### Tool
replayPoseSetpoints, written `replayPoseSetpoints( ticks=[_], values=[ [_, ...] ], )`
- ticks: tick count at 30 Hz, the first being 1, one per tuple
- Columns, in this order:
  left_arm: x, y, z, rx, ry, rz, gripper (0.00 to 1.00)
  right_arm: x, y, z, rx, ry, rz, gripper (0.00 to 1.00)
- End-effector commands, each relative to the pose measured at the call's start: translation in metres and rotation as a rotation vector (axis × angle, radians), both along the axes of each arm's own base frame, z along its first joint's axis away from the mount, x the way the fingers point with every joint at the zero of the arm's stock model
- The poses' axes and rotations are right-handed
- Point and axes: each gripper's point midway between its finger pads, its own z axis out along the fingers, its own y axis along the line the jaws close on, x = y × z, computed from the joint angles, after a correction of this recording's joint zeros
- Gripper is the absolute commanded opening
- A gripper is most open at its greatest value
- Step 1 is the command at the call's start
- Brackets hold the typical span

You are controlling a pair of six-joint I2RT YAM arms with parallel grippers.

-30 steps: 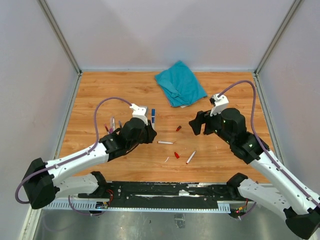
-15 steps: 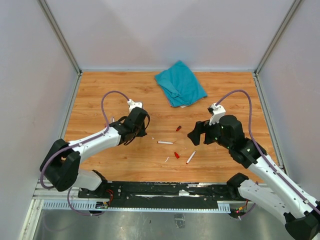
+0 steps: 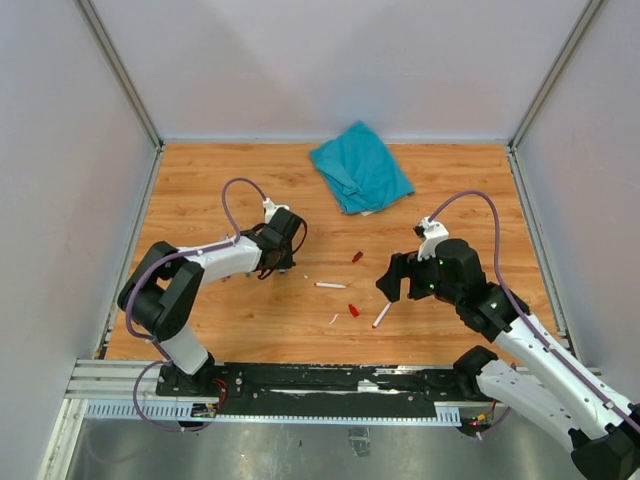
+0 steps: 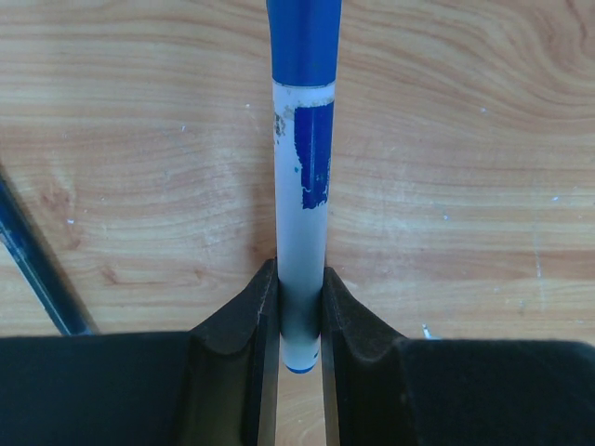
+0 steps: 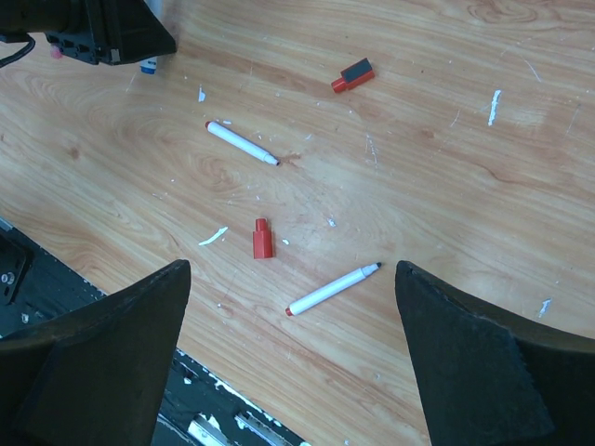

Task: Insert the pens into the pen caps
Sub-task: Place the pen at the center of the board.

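- The left gripper stays clamped on the lower barrel of a white-barrelled marker pen, one finger on each side.
- That pen's long axis runs straight out along the fingers. Its blue cap points away from the gripper, and its blue butt end sits back between the fingers.
- Over the last second the left arm has folded back toward its own side and come down close over the wooden table. I cannot tell whether the pen touches the wood.
- This pen looks capped already, so I judge it is being set aside.
- The right gripper has spread its jaws wide, holds nothing, and has drawn in toward the near middle of the table.
- Just below it lies a loose white pen. In the wrist view it lies on a diagonal, with its fine tip at the upper right.
- A small red plastic cap lies near that pen but apart from it.
- That loose pen seems the likely next pick.
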Motion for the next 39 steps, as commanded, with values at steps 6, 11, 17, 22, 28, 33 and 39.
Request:
replayPoseSetpoints(
  ticks=[6,11,17,22,28,33,39],
  values=[
    [0.018,0.000,-0.012,0.022,-0.002,0.021,0.12,-0.008,-0.003,-0.008,0.004,0.037,0.003,0.91],
    [0.018,0.002,-0.020,0.028,0.010,0.029,0.19,-0.009,-0.003,-0.009,0.003,0.043,0.003,0.91],
    [0.018,0.004,-0.025,0.036,0.021,0.044,0.30,-0.011,-0.004,-0.011,0.001,0.048,0.004,0.91],
    [0.016,0.006,-0.028,0.038,0.027,0.049,0.35,-0.012,-0.005,-0.012,0.001,0.049,0.005,0.92],
    [0.012,0.007,-0.029,0.036,0.030,0.051,0.35,-0.012,-0.005,-0.011,0.004,0.047,0.006,0.92],
    [0.011,0.007,-0.028,0.026,0.029,0.050,0.28,-0.013,-0.005,-0.011,0.006,0.050,0.003,0.92],
    [0.005,0.006,-0.027,0.006,0.032,0.050,0.21,-0.013,-0.006,-0.010,0.006,0.047,-0.002,0.92]
  ],
)
